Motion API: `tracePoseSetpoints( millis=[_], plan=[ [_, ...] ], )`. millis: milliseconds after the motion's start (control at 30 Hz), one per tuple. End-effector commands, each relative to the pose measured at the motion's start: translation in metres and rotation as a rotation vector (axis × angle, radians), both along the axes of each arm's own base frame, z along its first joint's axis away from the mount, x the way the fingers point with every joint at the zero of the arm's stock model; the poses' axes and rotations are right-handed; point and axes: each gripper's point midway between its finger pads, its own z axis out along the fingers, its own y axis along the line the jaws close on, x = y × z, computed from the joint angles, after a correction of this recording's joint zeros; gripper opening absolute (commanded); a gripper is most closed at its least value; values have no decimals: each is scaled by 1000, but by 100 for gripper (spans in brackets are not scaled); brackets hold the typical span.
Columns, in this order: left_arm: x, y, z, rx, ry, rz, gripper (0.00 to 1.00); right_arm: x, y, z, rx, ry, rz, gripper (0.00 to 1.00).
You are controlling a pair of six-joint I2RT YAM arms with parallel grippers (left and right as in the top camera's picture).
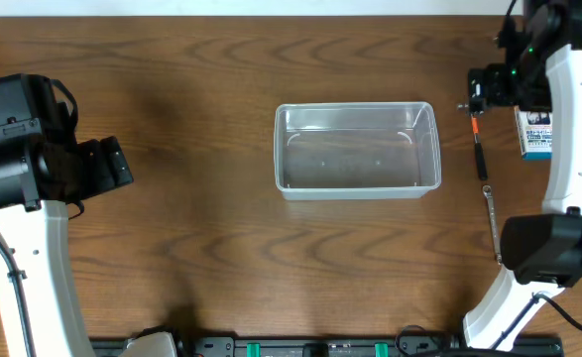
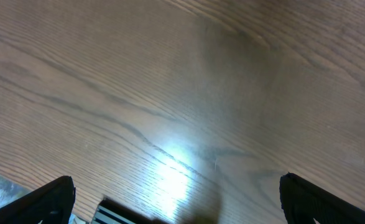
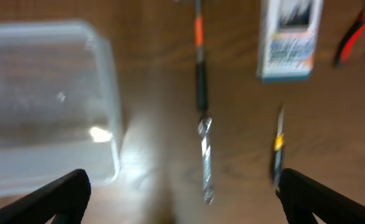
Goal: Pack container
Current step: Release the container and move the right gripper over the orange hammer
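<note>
Plainly the clear container [image 1: 358, 107] sits open-side up in the middle of the desk [image 1: 201, 248], its long axis running left to right across the overhead frame, and it looks empty. It seems thin, light plastic: likely to flex if squeezed and to slide on the wood if nudged, so a hold on one short wall at the rim would suit it better than a pinch across the span.

The things to pack lie at the right of the frame. A slim black rod with an orange band [image 1: 479, 147] lies just beside the container's right wall, its long axis running top to bottom, orange end towards the top. A metal bit [image 1: 492, 223] lies below it, roughly in line. Both look stiff, thin and liable to roll; I would take the rod across its black section. A small white and blue box [image 1: 536, 134] lies further right, also lengthwise top to bottom; it appears light and easy to crush, best held across its narrow width.

The right tool [image 1: 474, 94] hovers at the rod's upper end, fingers spread wide and holding nothing. The left tool [image 1: 112, 164], well apart at the left, is likewise released over bare wood.
</note>
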Motion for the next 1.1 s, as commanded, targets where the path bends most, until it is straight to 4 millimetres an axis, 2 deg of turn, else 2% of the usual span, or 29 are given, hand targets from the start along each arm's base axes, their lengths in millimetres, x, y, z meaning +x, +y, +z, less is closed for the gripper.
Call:
tracePoseSetpoints(
  millis=[0, 100, 267, 467, 667, 967, 1067],
  plan=[
    [-1, 3, 4, 11, -8, 4, 98, 15, -11, 11, -48, -73, 84, 99],
    [2, -3, 4, -18, -19, -9, 98, 25, -13, 12, -15, -116, 101, 99],
    [2, -3, 4, -17, -18, -9, 98, 32, -30, 3, 11, -126, 66, 99],
    [2, -3, 4, -18, -18, -9, 98, 41, -43, -42, 80, -38, 63, 99],
    [2, -3, 4, -17, -18, -10, 98, 54, -46, -90, 95, 45, 77, 99],
    [2, -3, 4, -17, -18, -10, 98, 56, -54, -146, 87, 165, 72, 99],
    [2, -3, 4, -17, -18, -9, 98, 56, -59, -159, 66, 193, 81, 99]
  ],
)
